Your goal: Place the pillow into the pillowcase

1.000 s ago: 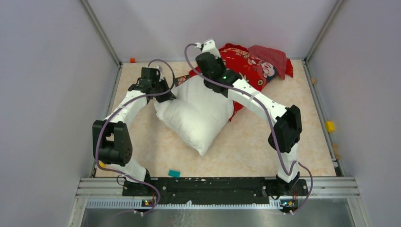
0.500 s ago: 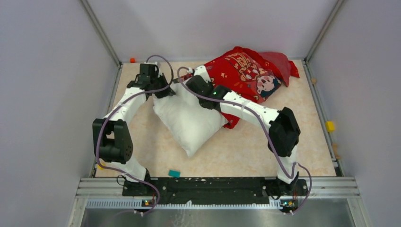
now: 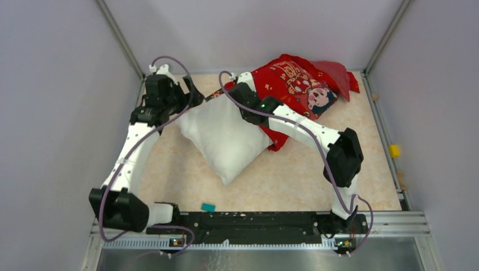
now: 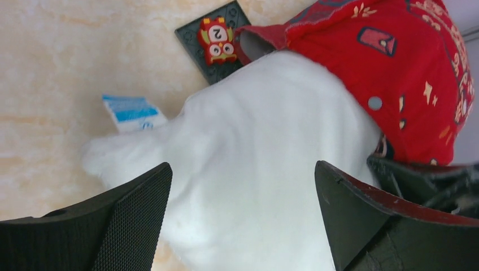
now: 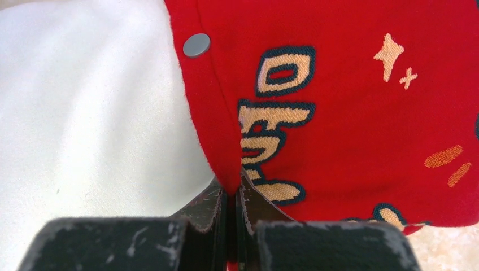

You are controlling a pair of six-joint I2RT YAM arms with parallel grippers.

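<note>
The left gripper [image 4: 243, 166] is held with its fingers spread wide over the left corner of the white pillow [image 3: 226, 138]. The pillow is laid slantwise on the table [image 3: 305, 180], its far end tucked into the mouth of the red pillowcase [image 3: 296, 84]. That mouth's hem is pinched between the closed fingers of the right gripper [image 5: 231, 195].

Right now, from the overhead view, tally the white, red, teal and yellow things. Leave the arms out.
White: 1, the pillow
Red: 1, the pillowcase
Teal: 1, the teal block near the arm bases
Yellow: 1, the yellow block at the right edge
Total: 4
</note>
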